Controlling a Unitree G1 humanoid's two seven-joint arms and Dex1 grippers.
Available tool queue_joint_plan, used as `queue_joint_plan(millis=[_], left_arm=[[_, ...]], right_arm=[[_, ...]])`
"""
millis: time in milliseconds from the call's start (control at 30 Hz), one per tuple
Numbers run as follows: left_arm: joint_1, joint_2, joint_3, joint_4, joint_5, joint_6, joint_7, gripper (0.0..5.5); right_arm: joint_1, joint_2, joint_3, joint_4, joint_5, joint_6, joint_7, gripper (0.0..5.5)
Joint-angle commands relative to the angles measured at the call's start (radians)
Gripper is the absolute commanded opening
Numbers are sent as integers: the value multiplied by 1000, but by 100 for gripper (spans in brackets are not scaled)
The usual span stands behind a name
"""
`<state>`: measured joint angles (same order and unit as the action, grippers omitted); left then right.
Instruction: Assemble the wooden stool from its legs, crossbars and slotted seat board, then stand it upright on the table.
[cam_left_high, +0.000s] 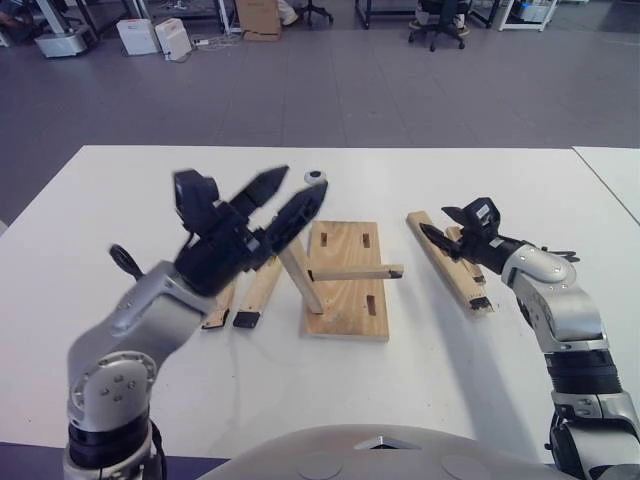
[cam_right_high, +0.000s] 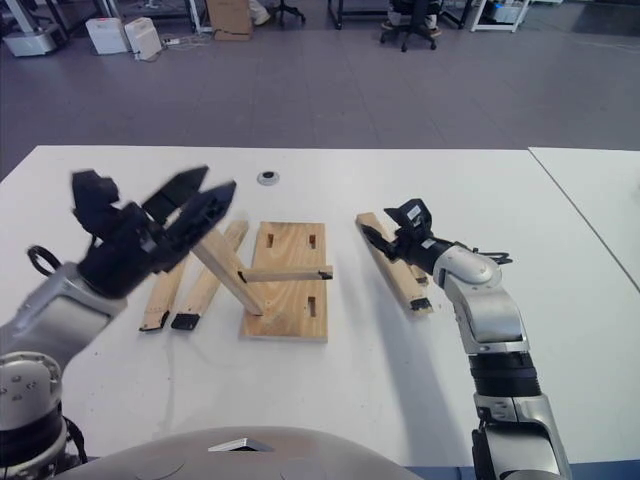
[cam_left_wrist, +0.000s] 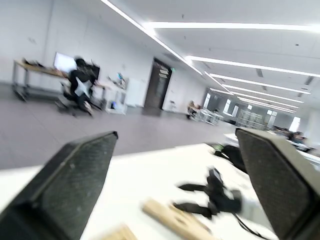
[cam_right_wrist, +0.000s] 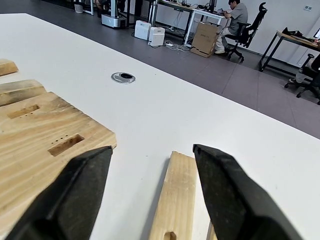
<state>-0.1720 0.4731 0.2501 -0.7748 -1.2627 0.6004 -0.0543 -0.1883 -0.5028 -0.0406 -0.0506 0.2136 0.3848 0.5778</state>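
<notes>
Leg (cam_right_wrist: 176, 200) seemingly under right end effector (cam_right_wrist: 152, 149)

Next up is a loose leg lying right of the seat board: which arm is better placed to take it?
Right. The right tool is open and hovers just above those loose legs. The left tool, also open, is raised by the slanted leg at the other edge of the seat board.

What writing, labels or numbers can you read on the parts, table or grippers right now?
No text can be read.
Seat board and loose legs: bare wood, no marks.
Left gripper and right gripper: no legible label.
Cardboard box in the background: any print too small to read.
</notes>
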Motion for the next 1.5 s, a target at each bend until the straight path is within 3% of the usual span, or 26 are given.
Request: queue_joint_plan(millis=[33, 133, 200, 400, 733, 833, 1000, 1133, 1300, 1500], left_arm=[[-82, 36, 1, 167, 195, 1, 112, 435], [13, 109, -185, 335, 469, 81, 114, 435], [69, 90, -265, 396, 534, 109, 73, 435], [171, 64, -349, 414, 617, 196, 2, 435], [215, 68, -398, 406, 777, 254, -62, 258], [188, 5, -327, 402, 746, 236, -70, 209], [-49, -108, -154, 356, 638, 147, -91, 209], [-239, -71, -228, 437, 751, -65, -275, 209], [-317, -77, -323, 475, 853, -218, -405, 209], [-310, -78, -364, 491, 935, -299, -456, 209]], right_arm=[[-40, 5, -31, 55, -22, -20, -47, 302], [-50, 12, -25, 83, -34, -26, -59, 302], [-54, 11, -16, 104, -42, -33, -55, 302], [-37, 39, 16, 134, -67, -47, -62, 302], [-54, 56, 50, 161, -92, -57, -57, 302], [-105, 63, 26, 180, -61, -47, -47, 302], [-365, 153, -82, 196, 176, 107, -6, 302], [-641, 357, -173, 203, 534, 347, -30, 302], [-807, 434, -322, 301, 748, 436, -173, 302], [-828, 409, -354, 293, 807, 481, -258, 187]])
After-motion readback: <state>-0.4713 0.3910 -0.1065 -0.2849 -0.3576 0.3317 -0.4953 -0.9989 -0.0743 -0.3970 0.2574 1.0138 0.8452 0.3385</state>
